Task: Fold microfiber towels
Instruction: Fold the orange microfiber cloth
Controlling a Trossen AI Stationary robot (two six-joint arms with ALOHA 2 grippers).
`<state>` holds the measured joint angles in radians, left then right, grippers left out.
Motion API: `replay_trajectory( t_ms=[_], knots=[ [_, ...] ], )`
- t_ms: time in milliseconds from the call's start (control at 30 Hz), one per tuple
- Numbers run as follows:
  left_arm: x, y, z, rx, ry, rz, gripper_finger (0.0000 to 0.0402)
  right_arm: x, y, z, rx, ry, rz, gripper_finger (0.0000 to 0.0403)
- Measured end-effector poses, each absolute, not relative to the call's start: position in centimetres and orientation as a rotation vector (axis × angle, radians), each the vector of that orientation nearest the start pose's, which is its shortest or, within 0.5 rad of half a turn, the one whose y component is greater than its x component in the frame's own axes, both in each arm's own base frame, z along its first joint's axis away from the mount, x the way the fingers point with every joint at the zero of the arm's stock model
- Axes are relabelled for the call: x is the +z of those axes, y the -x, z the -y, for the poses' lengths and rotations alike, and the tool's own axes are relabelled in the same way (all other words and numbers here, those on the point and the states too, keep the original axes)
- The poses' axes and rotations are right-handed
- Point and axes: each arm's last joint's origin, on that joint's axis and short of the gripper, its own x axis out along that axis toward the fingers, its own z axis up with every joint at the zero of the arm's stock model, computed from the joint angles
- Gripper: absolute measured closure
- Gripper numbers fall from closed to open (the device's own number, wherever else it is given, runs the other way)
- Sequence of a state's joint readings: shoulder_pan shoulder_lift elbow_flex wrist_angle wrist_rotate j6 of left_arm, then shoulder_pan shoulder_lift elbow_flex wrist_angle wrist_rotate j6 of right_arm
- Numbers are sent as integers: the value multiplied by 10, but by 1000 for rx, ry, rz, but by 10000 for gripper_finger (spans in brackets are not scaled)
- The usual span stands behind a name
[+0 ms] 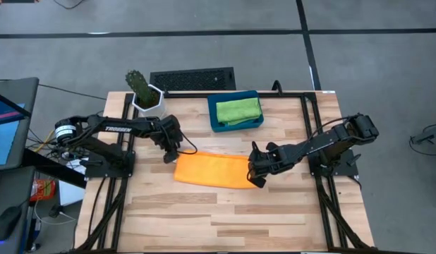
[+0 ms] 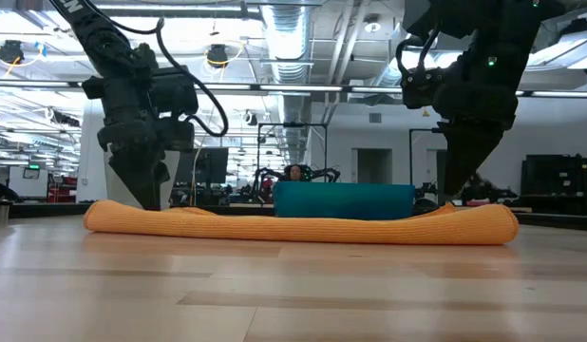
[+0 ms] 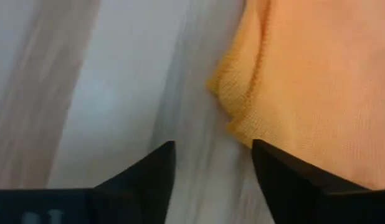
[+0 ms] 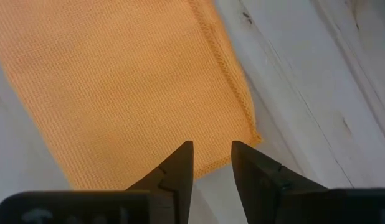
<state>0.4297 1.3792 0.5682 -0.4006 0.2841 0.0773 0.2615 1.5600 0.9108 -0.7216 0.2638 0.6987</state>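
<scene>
Two dark arms meet over one orange towel in the high view; it lies folded near the middle of the wooden table, its long axis running left to right between them. The left gripper hangs at the towel's left end, the right gripper at its right end. Behind the towel a green towel rests folded in a dark-blue tray, and a potted cactus stands at the table's far left corner.

From the low view, the orange towel is a flat, thick band stretched across the picture, with the tray behind it. Both grippers point down at a slant, the left gripper just above the towel's left end, the right gripper at the opposite end.

Left wrist view: the left gripper has its fingers spread apart over bare wood, with nothing between them; the towel's rumpled corner sits just beside one finger.

Right wrist view: the right gripper holds its fingers only narrowly parted, directly above the towel's hemmed corner, gripping nothing.
</scene>
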Motion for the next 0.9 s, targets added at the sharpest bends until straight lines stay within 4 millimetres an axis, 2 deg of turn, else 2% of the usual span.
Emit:
replay_trajectory(
  t_ms=[133,400,633,900],
  knots=[
    [138,-201,-80,-10,403,-1101,175,173,-260,-62,-453,-238,-1239,271],
    [139,-205,-79,-19,394,-1070,173,173,-261,-62,-452,-237,-1239,271],
    [128,-209,-80,-33,428,-1093,215,173,-260,-62,-451,-238,-1240,271],
    [127,-207,-79,-34,456,-1114,258,173,-260,-62,-452,-238,-1244,271]
  ],
)
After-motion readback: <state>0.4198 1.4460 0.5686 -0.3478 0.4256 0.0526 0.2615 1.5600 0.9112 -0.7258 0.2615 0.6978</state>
